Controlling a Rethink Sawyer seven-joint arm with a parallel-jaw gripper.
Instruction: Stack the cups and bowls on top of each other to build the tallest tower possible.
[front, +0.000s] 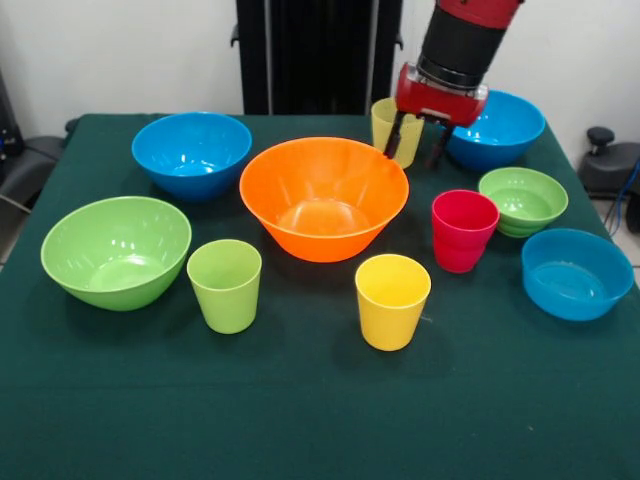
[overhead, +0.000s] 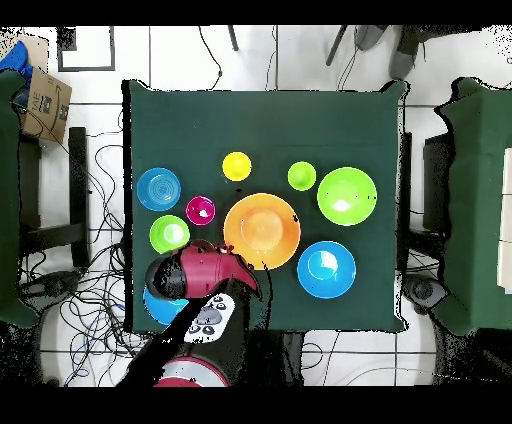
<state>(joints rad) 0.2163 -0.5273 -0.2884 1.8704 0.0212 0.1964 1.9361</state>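
The large orange bowl (front: 323, 198) (overhead: 262, 230) sits mid-table. Around it stand two medium blue bowls (front: 191, 152) (front: 497, 128), a large lime green bowl (front: 116, 250), a small green bowl (front: 522, 200) and a shallow blue bowl (front: 576, 272). The lime green cup (front: 224, 285), yellow cup (front: 392, 300) and red cup (front: 464, 230) stand upright in front. My gripper (front: 417, 148) hangs open beside the orange bowl's far rim, one finger crossing the pale yellow cup (front: 388, 122). I cannot tell whether it touches that cup. Nothing is stacked.
Everything stands on a dark green tablecloth (front: 300, 420). In the overhead view my arm (overhead: 205, 275) covers the pale yellow cup and part of one blue bowl (overhead: 165, 305). Dark chairs (overhead: 475, 200), floor cables and a cardboard box (overhead: 45, 100) surround the table.
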